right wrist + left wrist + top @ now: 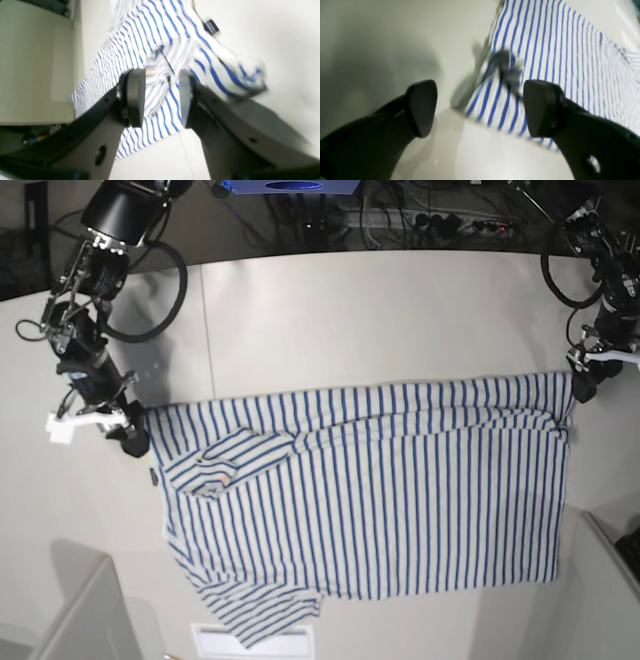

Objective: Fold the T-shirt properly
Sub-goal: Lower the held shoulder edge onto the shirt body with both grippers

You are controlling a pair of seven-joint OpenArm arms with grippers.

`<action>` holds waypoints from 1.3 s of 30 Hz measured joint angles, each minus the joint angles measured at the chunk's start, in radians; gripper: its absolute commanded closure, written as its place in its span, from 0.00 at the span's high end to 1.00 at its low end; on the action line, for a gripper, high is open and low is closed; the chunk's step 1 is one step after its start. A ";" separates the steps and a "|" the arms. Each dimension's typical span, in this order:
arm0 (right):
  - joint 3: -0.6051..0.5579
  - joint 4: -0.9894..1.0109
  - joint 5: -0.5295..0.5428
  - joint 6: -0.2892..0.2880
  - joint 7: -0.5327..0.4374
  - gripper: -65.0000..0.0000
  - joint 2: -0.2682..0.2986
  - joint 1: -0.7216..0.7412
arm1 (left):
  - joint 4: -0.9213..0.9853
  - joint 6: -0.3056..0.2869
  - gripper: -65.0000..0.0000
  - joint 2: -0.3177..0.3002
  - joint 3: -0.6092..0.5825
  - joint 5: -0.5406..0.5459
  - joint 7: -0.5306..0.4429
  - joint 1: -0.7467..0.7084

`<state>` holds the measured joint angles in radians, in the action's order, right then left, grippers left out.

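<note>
The white T-shirt with thin blue stripes (380,490) lies spread on the pale table (380,320), with its upper edge folded over and a sleeve bunched at the lower left. Its small dark label (212,27) shows near the neck. My left gripper (482,110) is open, jaws wide apart, well above a corner of the shirt (545,50); in the base view it (580,388) is at the shirt's upper right corner. My right gripper (161,98) is open over striped cloth (140,32) by the neck; in the base view it (133,442) is at the upper left corner.
Cables and equipment (400,220) run along the table's far edge. Raised grey panels stand at the front left (90,610) and front right (610,570). A white tag (60,427) sticks out from the right arm.
</note>
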<state>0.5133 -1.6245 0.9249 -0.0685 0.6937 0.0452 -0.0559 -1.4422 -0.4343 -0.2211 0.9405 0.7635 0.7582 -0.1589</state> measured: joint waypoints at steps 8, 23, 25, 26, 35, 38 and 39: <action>0.088 0.013 0.001 0.053 -0.051 0.33 -0.101 -0.101 | 0.054 -0.003 0.79 0.003 0.008 0.035 -0.011 -0.069; 0.090 0.274 0.004 0.053 -0.065 0.33 -0.097 0.021 | 0.268 -0.010 0.78 -0.001 0.008 0.057 -0.042 0.077; 0.082 0.294 0.003 0.053 -0.060 0.33 -0.080 0.041 | 0.276 -0.010 0.78 0.000 0.008 0.056 -0.040 0.094; 0.081 0.307 0.002 0.050 -0.062 0.33 -0.075 0.053 | 0.276 -0.010 0.78 0.000 0.007 0.055 -0.039 0.098; 0.084 0.396 0.008 0.049 -0.066 0.33 -0.046 0.116 | 0.279 0.072 0.56 -0.002 -0.069 0.056 -0.043 0.128; 0.084 0.395 0.007 0.048 -0.071 0.11 -0.043 0.113 | 0.281 0.092 0.26 -0.001 -0.069 0.053 -0.029 0.121; 0.085 0.393 0.005 0.044 -0.071 0.00 -0.045 0.111 | 0.280 0.093 0.15 -0.001 -0.069 0.051 -0.025 0.116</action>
<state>0.5980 -1.2312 0.9302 -0.0246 0.6231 0.0002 0.0547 -1.1625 -0.3416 -0.2218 0.8719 0.8143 0.7334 -0.0429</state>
